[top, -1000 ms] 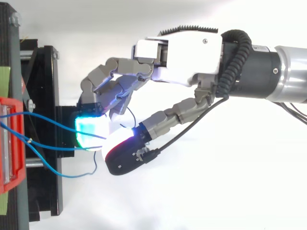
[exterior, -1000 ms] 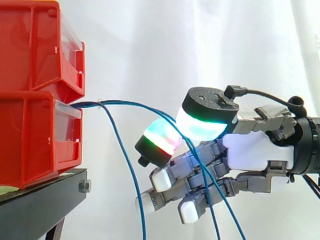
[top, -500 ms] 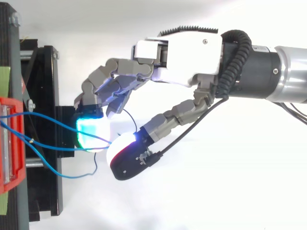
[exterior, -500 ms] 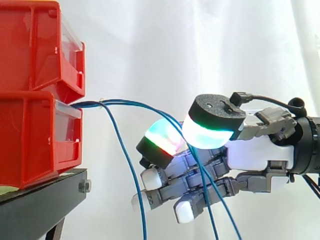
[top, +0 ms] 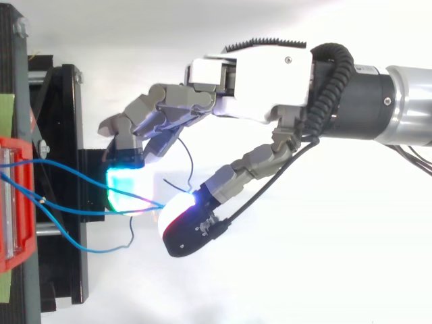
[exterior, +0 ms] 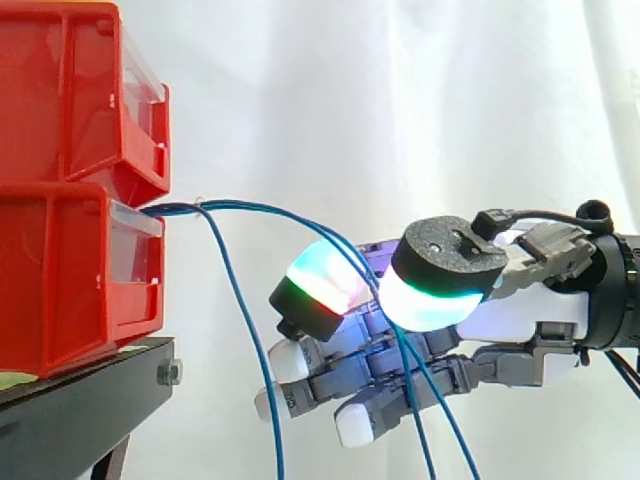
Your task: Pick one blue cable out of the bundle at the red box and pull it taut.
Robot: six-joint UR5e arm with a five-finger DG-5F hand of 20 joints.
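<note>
**A:** Cables, position?

**B:** Blue cables (exterior: 300, 215) come out of the slot between the upper red bin (exterior: 70, 90) and the lower red bin (exterior: 70, 280), bunched together at the front edge. In the side view I make out 3 strands. 1 drops steeply close beside the lower bin. 2 arc off to the right and slope down toward the hand (exterior: 510, 310).

**A:** Taut or slack?

**B:** Slack. All 3 hang in curves. From the top view (top: 67, 177) they fan out as they leave the bin.

**A:** Hand state?

**B:** About half open. The thumb pad (exterior: 425, 308) and the glowing finger pad (exterior: 318, 275) stand apart. The 2 arcing strands run through the gap between them, then down across the lower, loosely bent fingers. The pads are not closed on either strand. Whether a strand brushes a pad, I cannot tell.

**A:** Surroundings?

**B:** The bins are stacked, 1 on the other, on the black stand (exterior: 90, 400). The hand is level with the lower bin and well to its right. The white curtain (exterior: 400, 100) hangs behind.
</note>
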